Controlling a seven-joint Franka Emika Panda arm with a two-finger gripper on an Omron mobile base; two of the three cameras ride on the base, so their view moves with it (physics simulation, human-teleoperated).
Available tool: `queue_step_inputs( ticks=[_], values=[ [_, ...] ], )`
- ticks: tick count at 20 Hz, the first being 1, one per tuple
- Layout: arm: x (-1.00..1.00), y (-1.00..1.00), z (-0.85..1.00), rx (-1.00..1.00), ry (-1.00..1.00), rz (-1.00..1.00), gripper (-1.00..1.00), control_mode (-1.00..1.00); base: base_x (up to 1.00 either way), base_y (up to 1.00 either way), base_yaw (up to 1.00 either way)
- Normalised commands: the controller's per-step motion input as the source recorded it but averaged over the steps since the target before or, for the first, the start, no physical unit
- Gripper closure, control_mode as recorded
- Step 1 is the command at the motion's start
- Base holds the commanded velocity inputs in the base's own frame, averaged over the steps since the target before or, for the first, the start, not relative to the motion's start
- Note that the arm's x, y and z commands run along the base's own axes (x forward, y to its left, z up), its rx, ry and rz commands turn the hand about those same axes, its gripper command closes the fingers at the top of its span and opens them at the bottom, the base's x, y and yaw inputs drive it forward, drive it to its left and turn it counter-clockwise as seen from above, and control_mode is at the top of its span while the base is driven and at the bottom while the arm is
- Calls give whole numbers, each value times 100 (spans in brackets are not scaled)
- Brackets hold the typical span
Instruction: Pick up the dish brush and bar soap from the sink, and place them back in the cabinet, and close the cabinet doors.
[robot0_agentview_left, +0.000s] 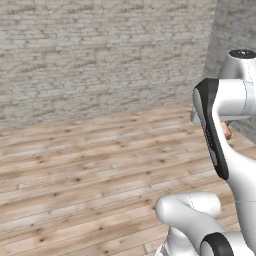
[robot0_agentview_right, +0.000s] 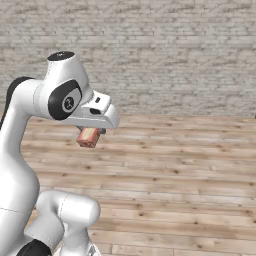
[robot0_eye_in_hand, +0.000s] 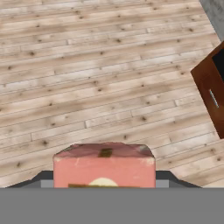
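- We hold the bar soap (robot0_eye_in_hand: 104, 168) crosswise in the gripper (robot0_agentview_right: 90, 136), jaws spread wide around it
- A reddish-brown cabinet door (robot0_eye_in_hand: 211, 92) lies far right of the fingers; we judge a swing rightward comes next

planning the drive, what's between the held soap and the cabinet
Bare wood floor: in the hand view nothing lies between the soap in the gripper and the cabinet at the right edge.

Grey brick wall (robot0_agentview_left: 100, 55), pale wooden plank floor (robot0_agentview_left: 90, 165), even light
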Motion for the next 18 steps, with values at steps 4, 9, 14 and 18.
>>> queue_step_inputs(
  ticks=[4,9,14,18],
  values=[
    [0,0,0,0,0,0,100,100,97,0,0],
    [0,0,0,0,0,0,100,100,89,-1,-4],
    [0,0,0,0,0,0,100,100,16,-24,-62],
    [0,0,0,0,0,0,100,100,0,-3,-90]
  ],
)
